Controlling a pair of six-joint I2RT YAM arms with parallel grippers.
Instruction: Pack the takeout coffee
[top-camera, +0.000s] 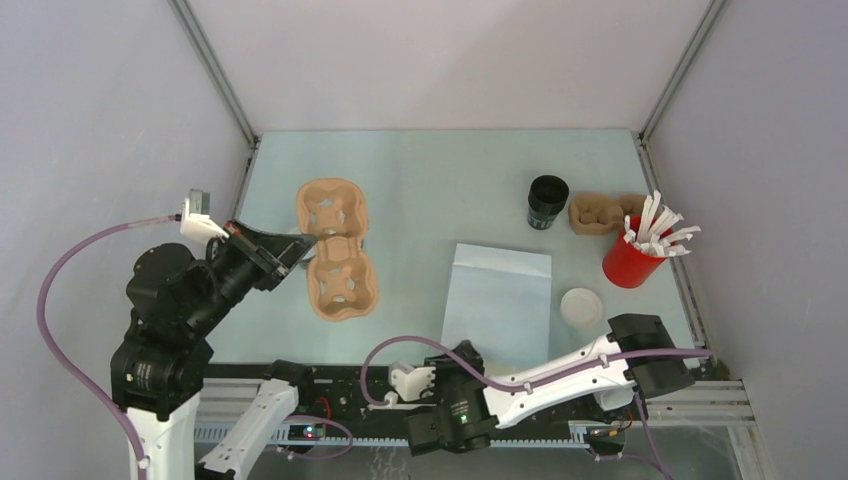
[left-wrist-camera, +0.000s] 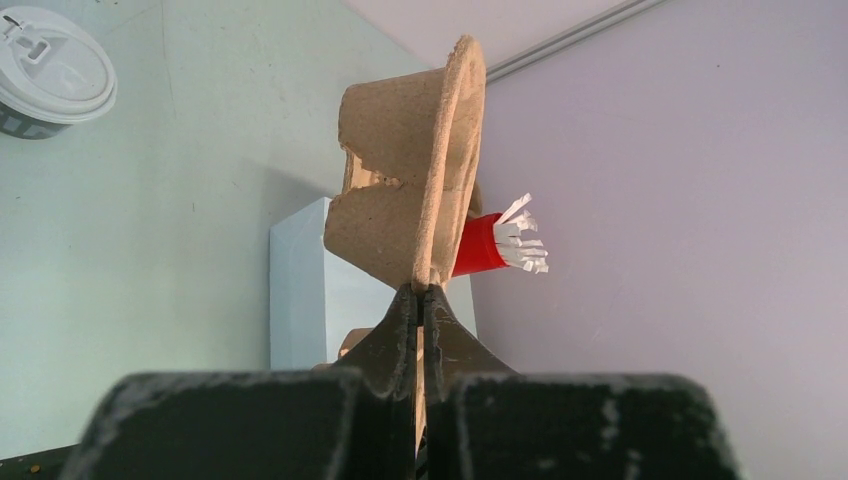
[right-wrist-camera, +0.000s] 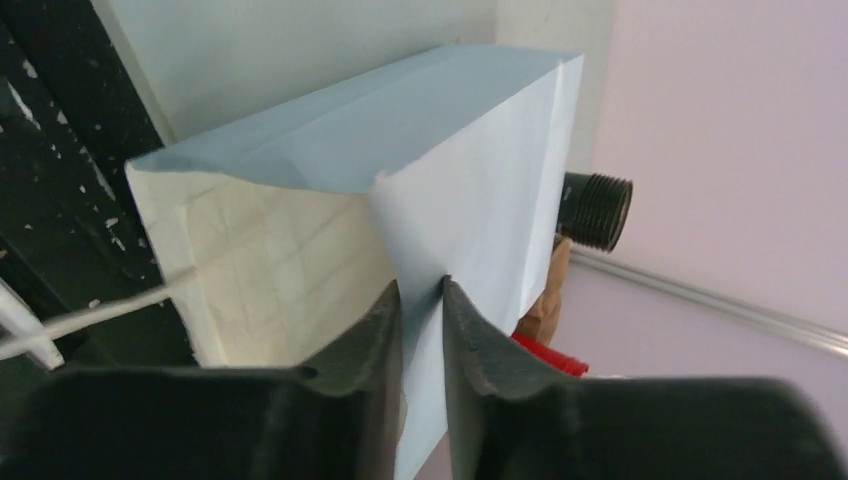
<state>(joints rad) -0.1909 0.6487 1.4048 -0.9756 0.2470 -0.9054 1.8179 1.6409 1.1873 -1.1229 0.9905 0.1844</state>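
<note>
Near the bag (top-camera: 497, 300), tan carrier (top-camera: 338, 250), perhaps tilted.

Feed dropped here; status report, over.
Left pincer shut on cup carrier. Right pincer shut on bag rim. Nothing between carrier and bag.

Premises: robotics lab test cell. Evidence: plain lilac wall panels (top-camera: 100, 100) enclose left, far and right sides, joined by aluminium corner struts (top-camera: 215, 70). Pale green tabletop (top-camera: 440, 170). Slotted mounting rail (top-camera: 705, 405) and purple cabling (top-camera: 42, 305) at near edge.
</note>
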